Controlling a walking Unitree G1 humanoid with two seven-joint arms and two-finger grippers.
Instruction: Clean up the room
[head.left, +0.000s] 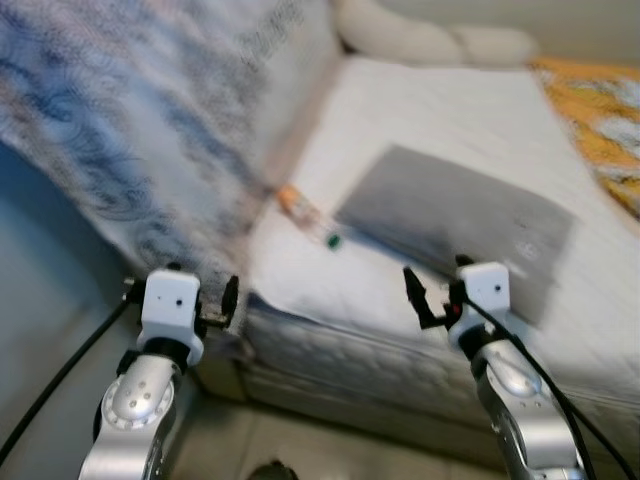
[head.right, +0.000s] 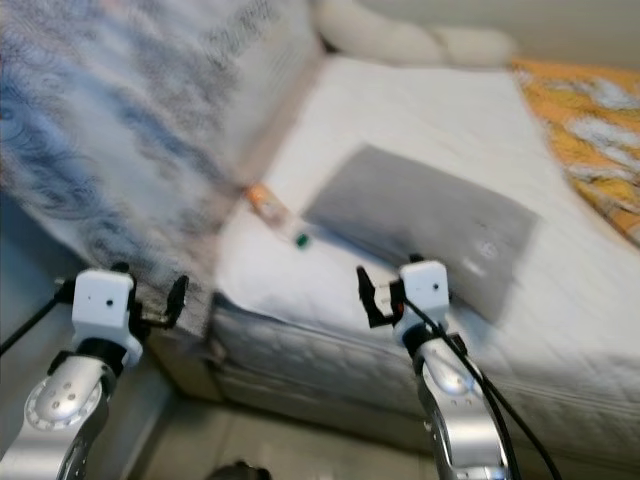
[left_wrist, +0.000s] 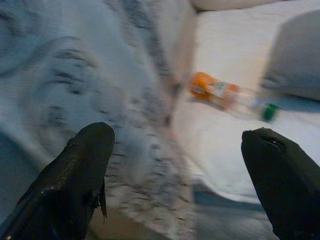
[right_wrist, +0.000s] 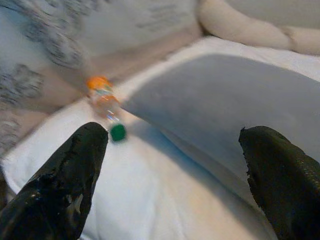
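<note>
- I take the bottle (head.left: 308, 217) on the bed (head.left: 450, 110) to be the piece of clutter to clear; it lies on its side on the white sheet, just beside the near corner of the grey pillow (head.left: 455, 222) and close to the patterned blanket (head.left: 130, 120) that hangs at the bed's left side.
- It looks like a small clear plastic bottle with an orange end, a paper label and a green cap; the views are blurred, so I can't read the label or tell how full it is.
- My guess is it's light, fairly stiff but crushable, smooth enough to slip, and free to roll on the soft sheet.
- I'd grab it across the middle of the body at the label, fingers square to its length, rather than at the narrow cap end.
- My left gripper (head.left: 183, 297) is spread wide and empty, held short of the bed edge in front of the blanket.
- My right gripper (head.left: 432, 292) is also wide open with nothing in it, hovering over the bed's near edge, by the pillow, the bottle ahead of it.
</note>
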